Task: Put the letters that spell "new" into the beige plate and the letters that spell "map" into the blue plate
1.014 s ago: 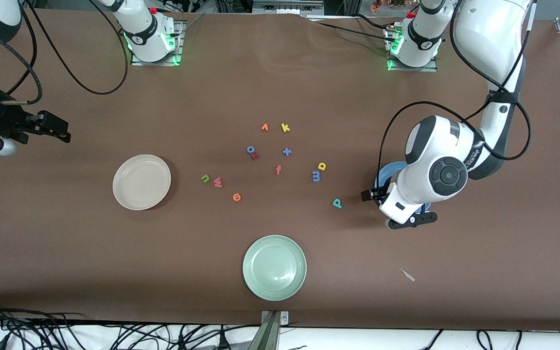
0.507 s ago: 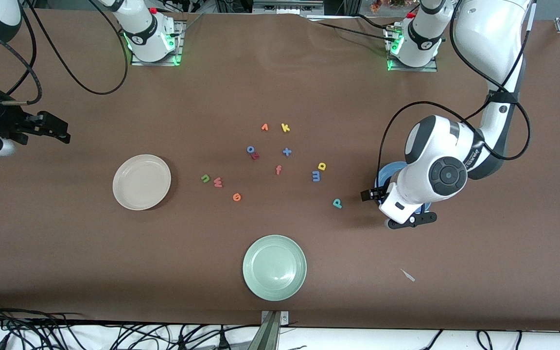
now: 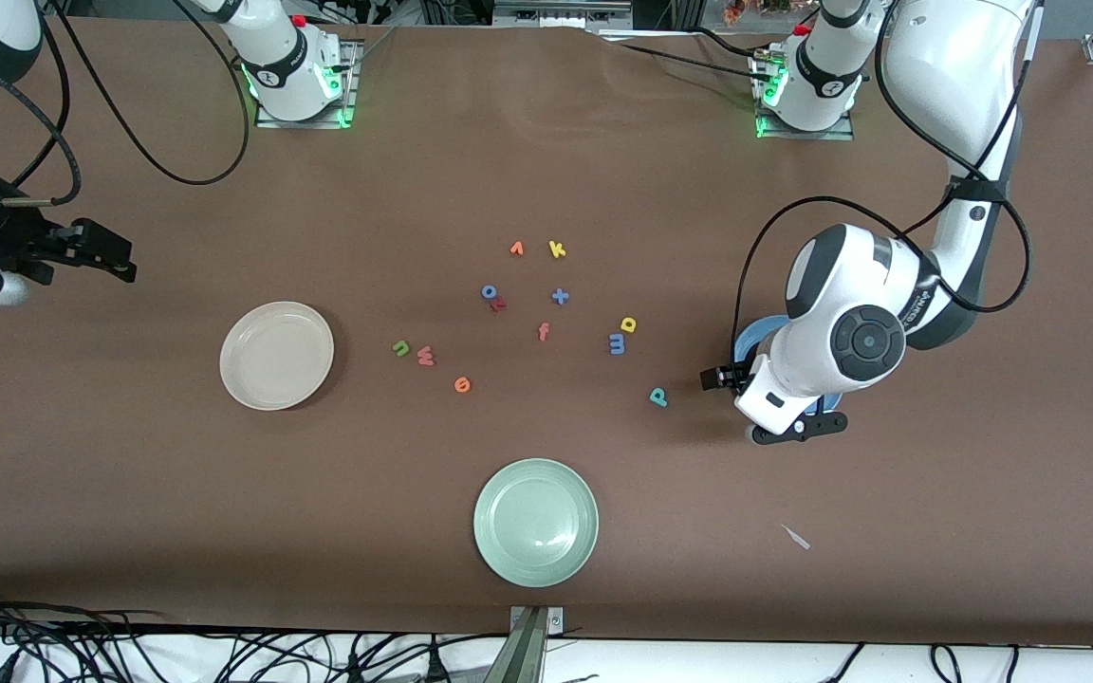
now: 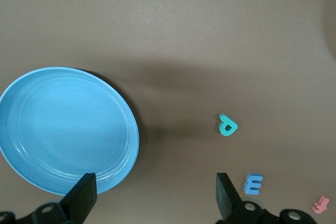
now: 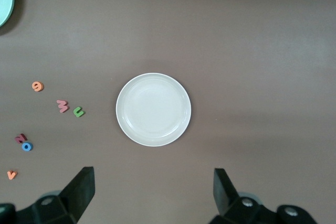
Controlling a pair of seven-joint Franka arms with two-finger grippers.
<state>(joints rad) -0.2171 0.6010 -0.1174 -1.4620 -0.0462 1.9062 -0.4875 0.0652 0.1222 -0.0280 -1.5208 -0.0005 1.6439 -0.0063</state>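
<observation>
Your left gripper [image 4: 152, 200] hangs spread over the blue plate's [image 4: 63, 124] rim – teal p [image 3: 658, 396] lies flat just beside it, m [image 3: 617, 343] and a [image 3: 629, 324] farther up. Right gripper [image 5: 152, 198] – spread, waiting above the beige plate [image 3: 276, 355]; n [image 3: 400, 348], w [image 3: 425, 356], e [image 3: 461, 383] beside it.

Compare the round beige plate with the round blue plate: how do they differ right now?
The round beige plate sits uncovered toward the right arm's end; the round blue plate sits toward the left arm's end, mostly hidden beneath the open left gripper in the front view. Colour differs. Both are rimmed and hold no letters.
</observation>
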